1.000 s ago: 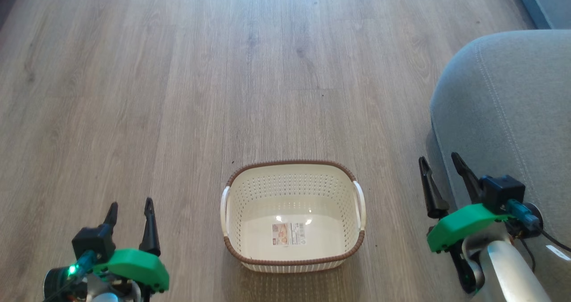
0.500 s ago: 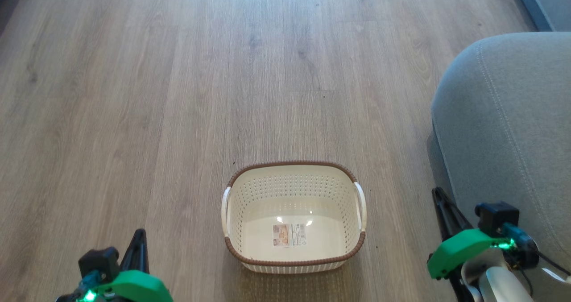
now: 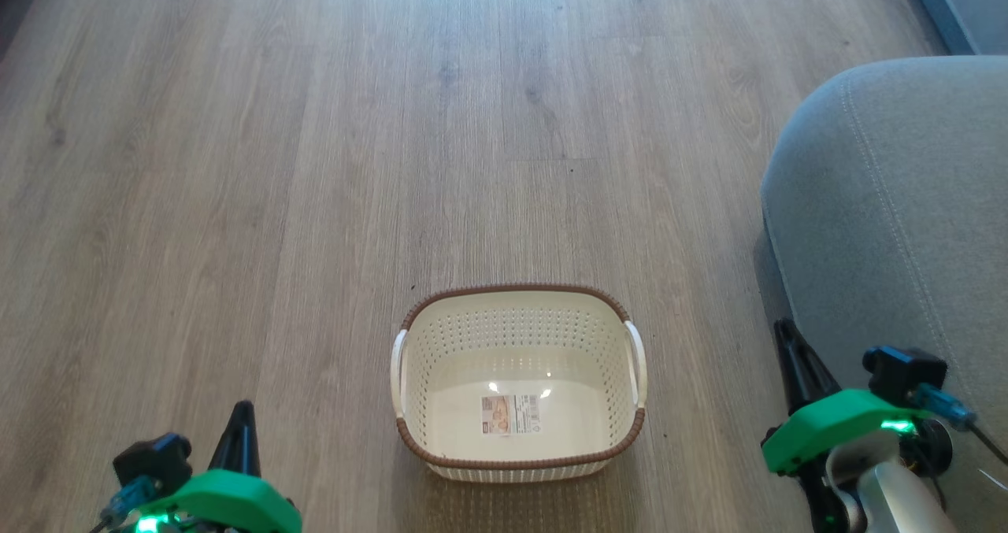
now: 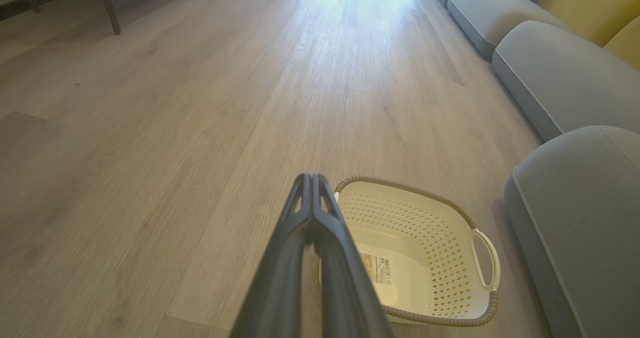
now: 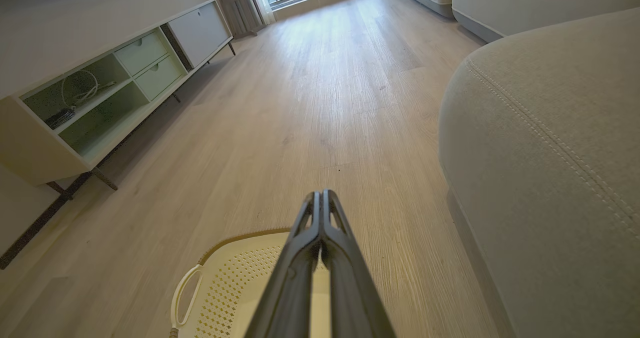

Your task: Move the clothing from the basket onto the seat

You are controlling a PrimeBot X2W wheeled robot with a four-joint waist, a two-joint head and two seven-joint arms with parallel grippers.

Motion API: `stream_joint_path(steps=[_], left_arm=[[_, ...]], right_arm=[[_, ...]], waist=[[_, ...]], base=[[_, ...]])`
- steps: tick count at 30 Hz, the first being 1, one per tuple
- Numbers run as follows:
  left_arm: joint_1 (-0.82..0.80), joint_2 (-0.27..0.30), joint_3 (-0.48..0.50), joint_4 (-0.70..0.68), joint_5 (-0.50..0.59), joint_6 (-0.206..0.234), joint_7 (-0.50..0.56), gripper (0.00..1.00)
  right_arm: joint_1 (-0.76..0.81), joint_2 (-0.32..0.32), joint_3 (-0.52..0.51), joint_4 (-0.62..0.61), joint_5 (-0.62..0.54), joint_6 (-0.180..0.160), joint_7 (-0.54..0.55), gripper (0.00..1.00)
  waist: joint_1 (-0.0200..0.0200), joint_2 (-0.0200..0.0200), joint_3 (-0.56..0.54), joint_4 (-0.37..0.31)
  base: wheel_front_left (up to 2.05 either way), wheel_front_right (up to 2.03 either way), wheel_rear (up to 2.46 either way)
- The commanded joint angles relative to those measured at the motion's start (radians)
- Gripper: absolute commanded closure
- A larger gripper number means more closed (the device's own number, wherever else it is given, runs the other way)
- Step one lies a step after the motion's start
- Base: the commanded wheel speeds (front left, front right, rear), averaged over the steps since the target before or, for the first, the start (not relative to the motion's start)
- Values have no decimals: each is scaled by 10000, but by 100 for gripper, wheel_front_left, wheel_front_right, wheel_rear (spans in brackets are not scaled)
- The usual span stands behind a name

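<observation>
Arms sit low at the two bottom corners of our head view, each drawn in close to the body and pointing up the picture. Our left claw [image 3: 240,415] is at the lower left above the wooden floor [image 3: 315,163]. Its two dark fingers [image 3: 236,446] are pressed together into a single spike. Along the left wrist view the same claw [image 4: 311,179] narrows to one point, tips touching. Its green wrist cover [image 3: 228,501] lies against the picture's bottom edge.

Our right claw [image 3: 785,332] is at the lower right, likewise closed tip to tip. It is just beside the rounded edge of the seat [image 3: 890,218], and we cannot tell whether it brushes the fabric. Behind it come a green cover [image 3: 827,429] and the pale forearm [image 3: 894,501], angled up and toward the middle. In the right wrist view this closed claw [image 5: 320,195] points along the floor. There the seat [image 5: 540,153] bulks on its right and a low cabinet [image 5: 100,93] runs along the wall on its left.

The basket [image 3: 516,287] stands upright on the floor between the two claws, apart from both, with a strip of floor between it and the seat. Its cream base is in plain sight with the label sticker [image 3: 513,414] on it, and its white handles [image 3: 634,360] face left and right. From the left wrist, the basket [image 4: 415,218] lies right of the fingers, partly behind them, with the seat [image 4: 575,218] beyond.
</observation>
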Motion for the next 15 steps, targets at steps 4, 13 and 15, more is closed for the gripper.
stream_joint_path(steps=[4, 13, 15], left_arm=[[-497, 41, 145, -420, -650, -110, 134, 100], [-559, 41, 197, -517, -1692, -194, 388, 100], [-574, 41, 210, -538, -1923, -212, 445, 100]], right_arm=[[-339, 33, -126, -467, 639, -1, 147, 100], [-288, 68, -238, -645, 1655, -1, 405, 100], [-278, 76, -263, -684, 1880, -1, 463, 100]], waist=[[0, -1, 1, -4], [0, -1, 3, -11], [0, -1, 3, -12]], base=[[0, 0, 0], [0, 0, 0], [0, 0, 0]])
